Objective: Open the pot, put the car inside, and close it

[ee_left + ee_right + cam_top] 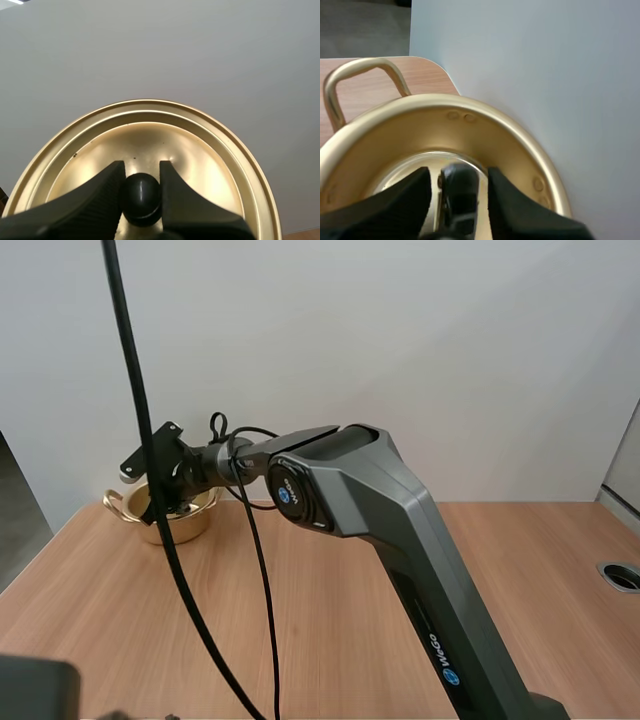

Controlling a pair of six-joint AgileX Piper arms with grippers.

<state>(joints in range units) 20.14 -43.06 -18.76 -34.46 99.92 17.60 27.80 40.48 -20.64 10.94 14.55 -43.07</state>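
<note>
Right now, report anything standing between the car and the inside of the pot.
Nothing visible does. The right tool has let go of the car inside the pot. The lid is off, held by its knob in the left tool.

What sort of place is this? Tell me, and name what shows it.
Likely a lab or office workbench, not a kitchen: a wooden table with a cable port, a plain white wall behind, and a robot arm reaching over a gold pot.
</note>
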